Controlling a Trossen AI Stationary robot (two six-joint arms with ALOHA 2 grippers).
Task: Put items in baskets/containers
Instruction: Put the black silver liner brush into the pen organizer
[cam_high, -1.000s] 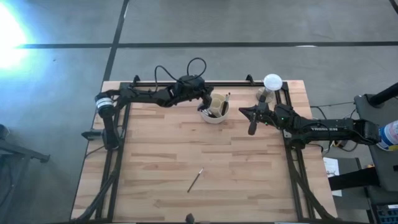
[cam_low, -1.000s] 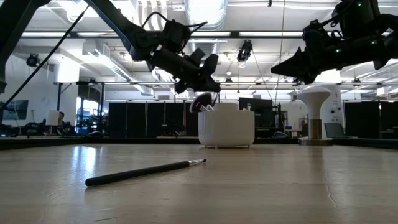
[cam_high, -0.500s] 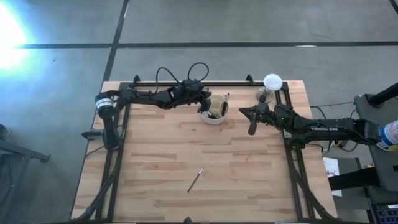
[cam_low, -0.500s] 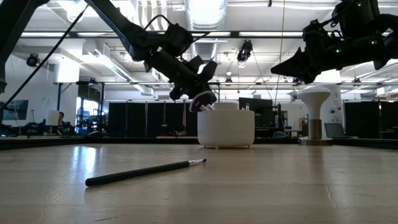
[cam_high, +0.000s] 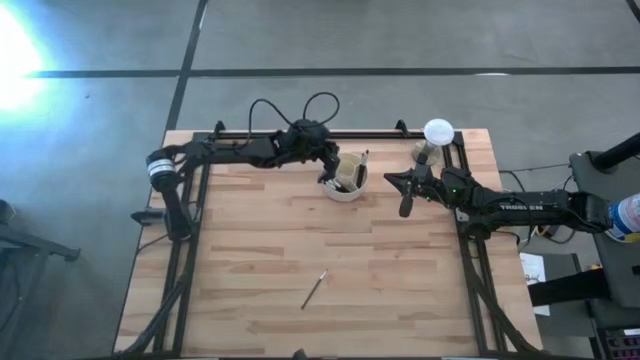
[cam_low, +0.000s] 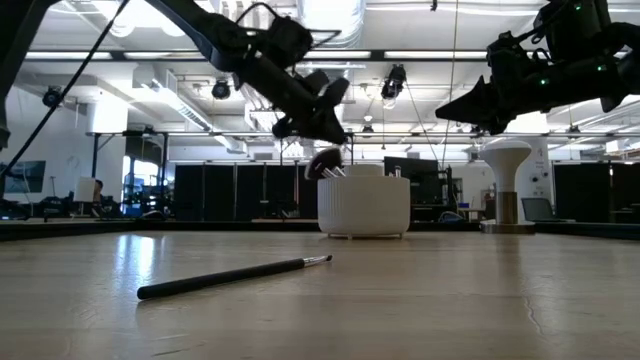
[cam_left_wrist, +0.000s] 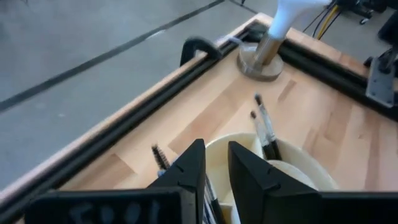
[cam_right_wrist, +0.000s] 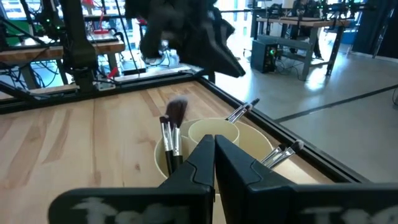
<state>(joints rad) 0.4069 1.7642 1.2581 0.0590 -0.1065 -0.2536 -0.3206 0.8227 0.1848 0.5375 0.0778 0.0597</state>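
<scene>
The cream round holder (cam_high: 346, 181) (cam_low: 363, 206) stands near the table's far edge, with several brushes standing in its compartments (cam_right_wrist: 171, 134) (cam_left_wrist: 266, 127), one of them fluffy-headed (cam_low: 325, 162). One dark brush (cam_high: 315, 288) (cam_low: 235, 277) lies flat on the table toward the near edge. My left gripper (cam_high: 326, 172) (cam_low: 325, 112) (cam_left_wrist: 216, 150) hovers just above the holder's left rim, its fingers a narrow gap apart and holding nothing. My right gripper (cam_high: 405, 205) (cam_right_wrist: 214, 142) hangs shut in the air to the right of the holder.
A white flared thing on a brown stand (cam_high: 437, 133) (cam_low: 507, 180) sits at the far right corner, behind my right arm. A black rail with clamps (cam_left_wrist: 199, 48) runs along the far edge. Bare wood lies between the holder and the loose brush.
My left gripper stayed above the holder's left rim and opened slightly. The fluffy-headed brush stays standing in the holder. My right arm and the brush on the table have kept still.
</scene>
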